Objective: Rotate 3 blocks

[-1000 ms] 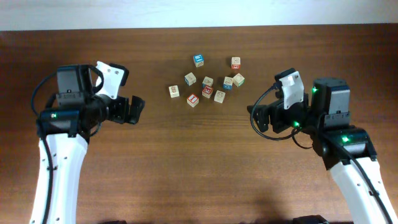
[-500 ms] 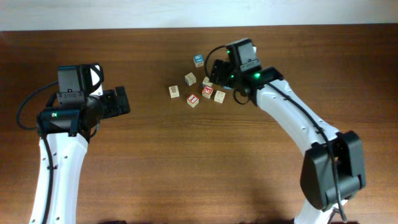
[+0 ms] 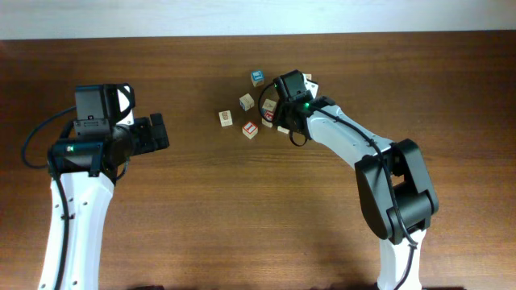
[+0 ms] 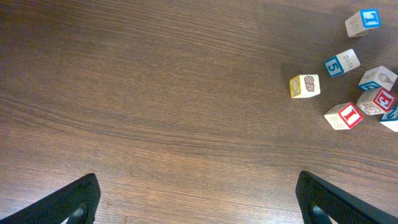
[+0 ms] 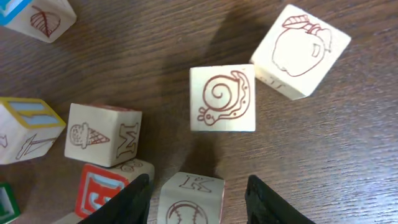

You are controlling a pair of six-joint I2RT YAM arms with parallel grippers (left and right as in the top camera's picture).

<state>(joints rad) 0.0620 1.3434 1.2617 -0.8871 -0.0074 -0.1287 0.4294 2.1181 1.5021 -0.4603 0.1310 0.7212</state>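
**Right gripper astride the K block, left gripper wide over the wood**

The blocks lie in a loose group on the far middle part of the wooden table (image 3: pixel 242 209). The right arm reaches into this group. In the right wrist view, the right gripper (image 5: pixel 198 182) has one dark finger on each side of the K block (image 5: pixel 189 200). This is a cream cube with a brown K and a baseball drawn on it. The jaws stand about half apart. A thin strip of table shows on both sides of the cube, so it seems they do not press it. The picture's edge cuts off the fingers, however, and I cannot be sure.

The snail block (image 5: pixel 222 98) lies just beyond the K block, not touching it. The apple block (image 5: pixel 300 51) is almost corner to corner with the snail block.

The red E block (image 4: pixel 377 99) and the red I block (image 4: pixel 344 116) lie close together at the edge of the group.

The left gripper (image 3: pixel 160 133) hangs well apart from the group, with its jaws fully wide. Only bare wood shows between its fingers.
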